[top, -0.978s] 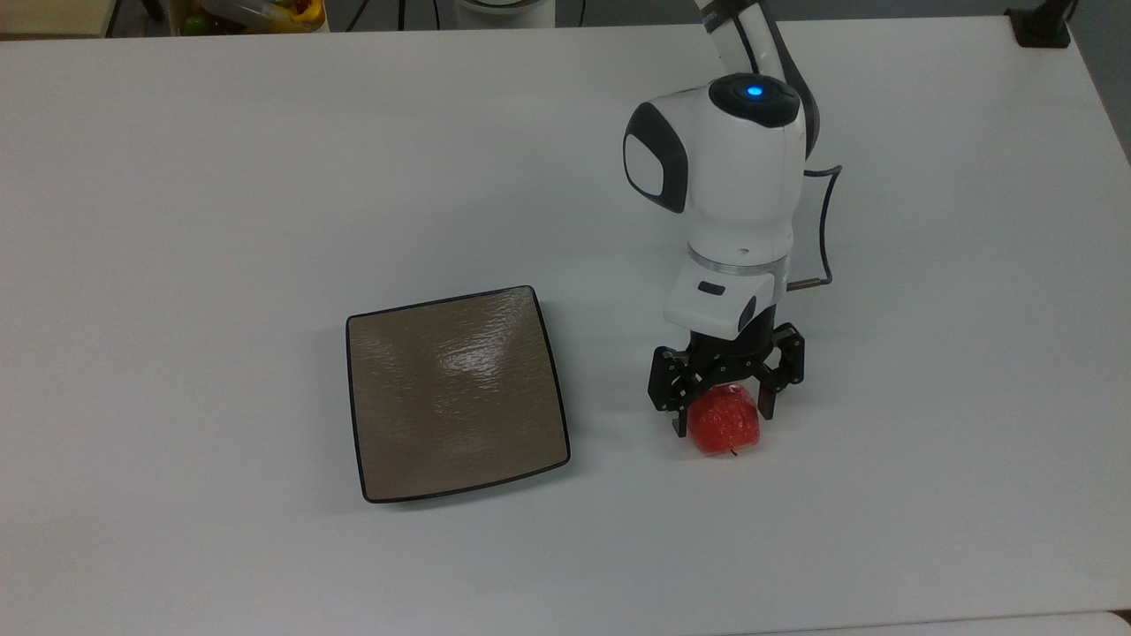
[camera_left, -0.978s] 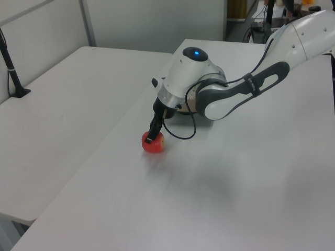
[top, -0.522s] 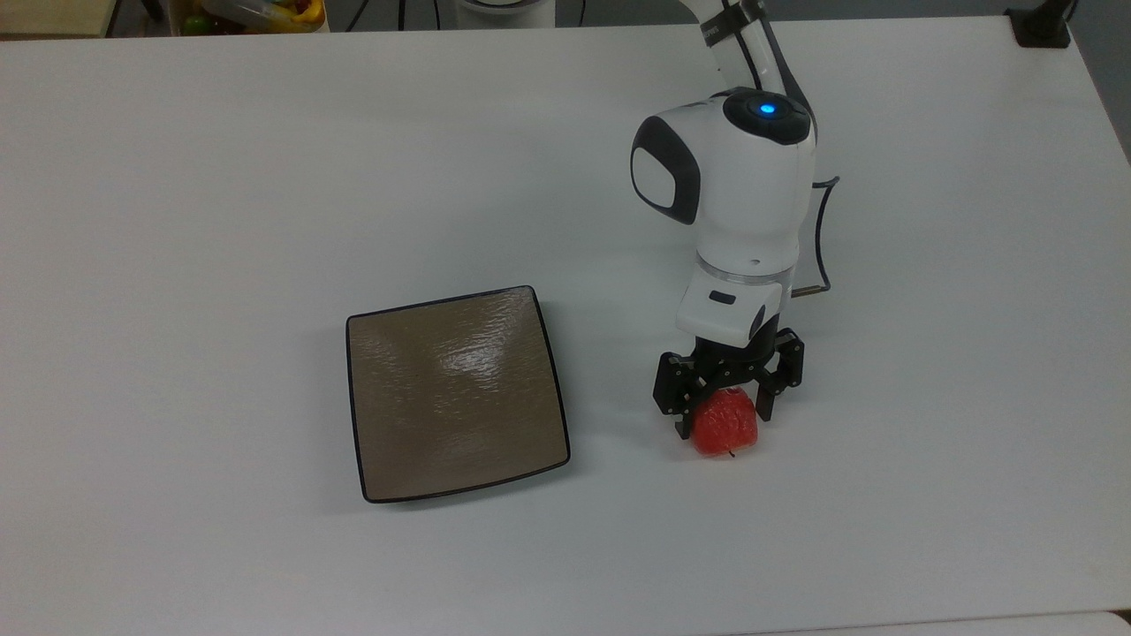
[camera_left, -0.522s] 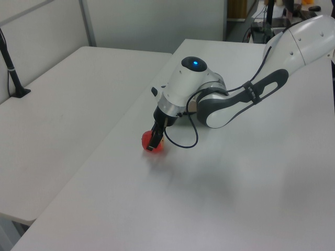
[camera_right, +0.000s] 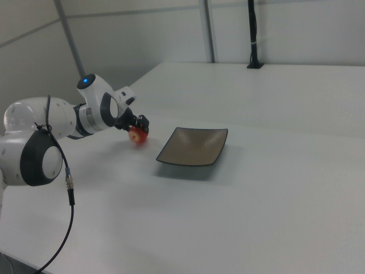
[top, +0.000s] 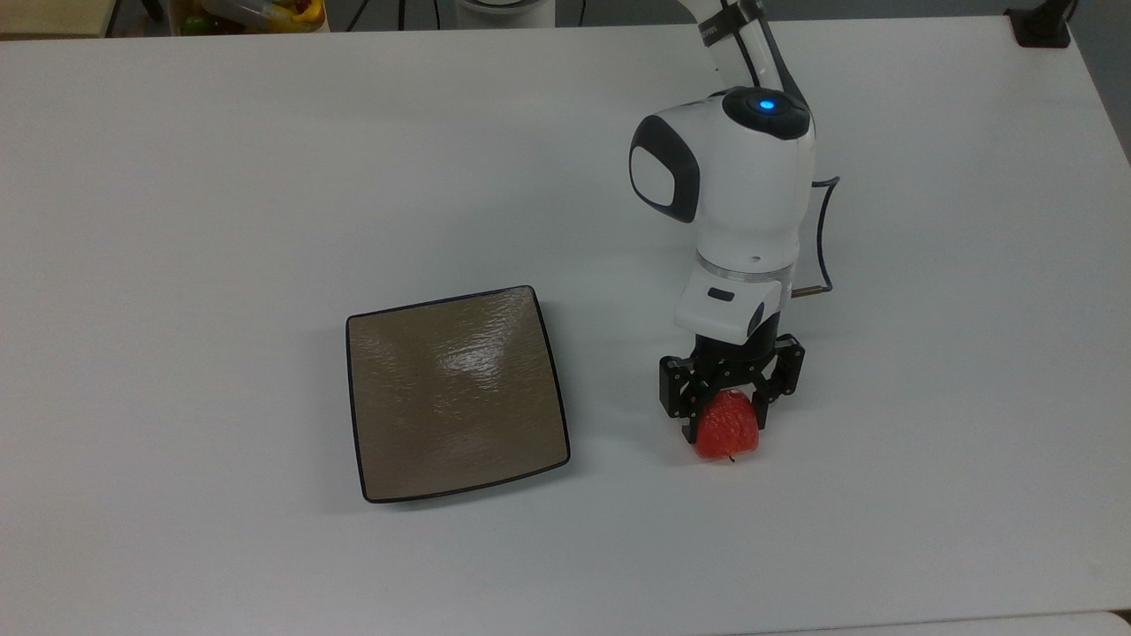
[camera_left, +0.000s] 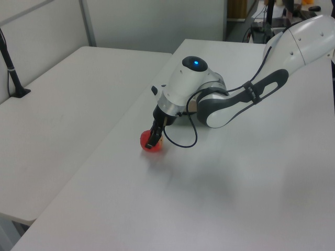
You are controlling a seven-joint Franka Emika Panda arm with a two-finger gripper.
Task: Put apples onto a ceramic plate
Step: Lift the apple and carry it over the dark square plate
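While gripper [top: 726, 408] clamps apple [top: 727, 428] | stem toward top view's bottom | plate [top: 455, 393] bare

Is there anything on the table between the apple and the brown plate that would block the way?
Nothing visible does. In the top view, bare table separates the apple, in the end effector, from the ceramic plate.

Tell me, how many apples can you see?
1. The apple sits on the white table, between the gripper fingers, on the top view's right of the plate.
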